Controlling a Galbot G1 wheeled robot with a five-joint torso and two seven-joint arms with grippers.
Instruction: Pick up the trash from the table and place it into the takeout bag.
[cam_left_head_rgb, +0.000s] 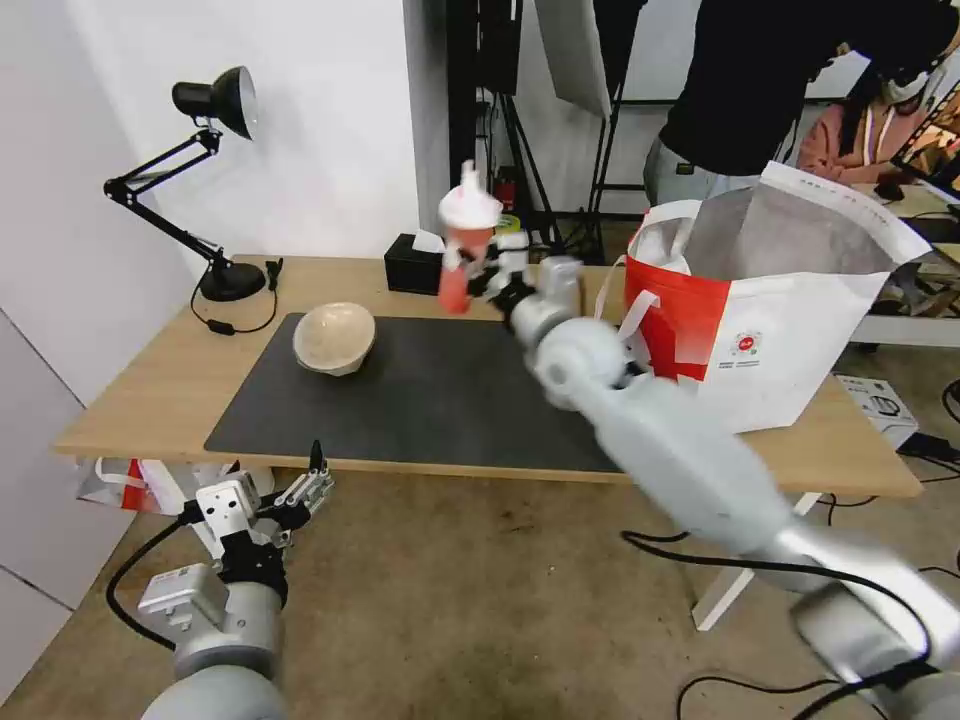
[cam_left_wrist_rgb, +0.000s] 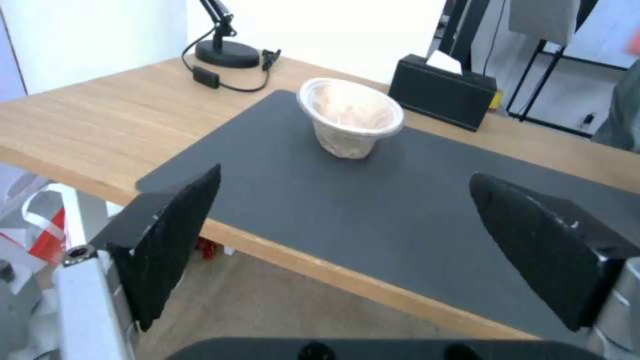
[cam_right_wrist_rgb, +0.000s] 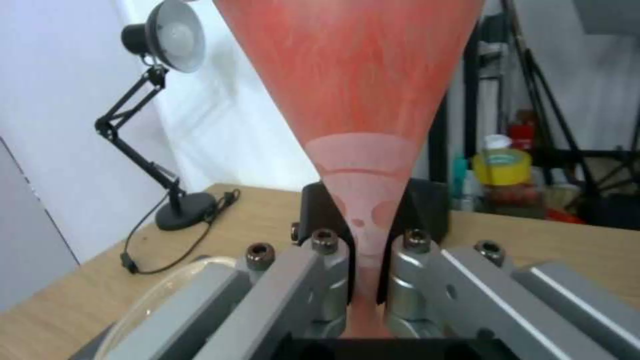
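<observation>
Nearest the robot, the left gripper (cam_left_head_rgb: 300, 497) hung in front of the near edge of the table (cam_left_head_rgb: 150, 390), its black fingers (cam_left_wrist_rgb: 170, 240) spread wide and holding nothing. It looked parked, aimed across the dark grey mat (cam_left_head_rgb: 440, 395) at the beige bowl (cam_left_head_rgb: 334, 338).

Farther out, the right gripper (cam_left_head_rgb: 478, 275) was raised above the mat's far side, clamped on the red drink cup (cam_left_head_rgb: 464, 250) with its white domed lid (cam_left_head_rgb: 468, 207). In the right wrist view the fingers (cam_right_wrist_rgb: 327, 280) pinched the cup (cam_right_wrist_rgb: 360, 125) around the middle of its body, so the wide top stood well clear of the grip. The cup hung in the air, left of the takeout bag (cam_left_head_rgb: 760, 330) and not yet over its mouth.

To do this carry well, I judged the arm should keep the cup upright, travel high enough to clear the bag's rim and white strap handles (cam_left_head_rgb: 640, 310), and let go only once the cup sat over the silver foil lining (cam_left_head_rgb: 770, 235). A pinch on a tapered cup could slip or let it tip.

The light-wood tabletop carried the mat, with the bowl on its left part. Beyond stood a black tissue box (cam_left_head_rgb: 415, 265) and a black desk lamp (cam_left_head_rgb: 215, 180) against a white wall. A small red-and-white plastic bag (cam_left_head_rgb: 125, 485) lay under the table.
</observation>
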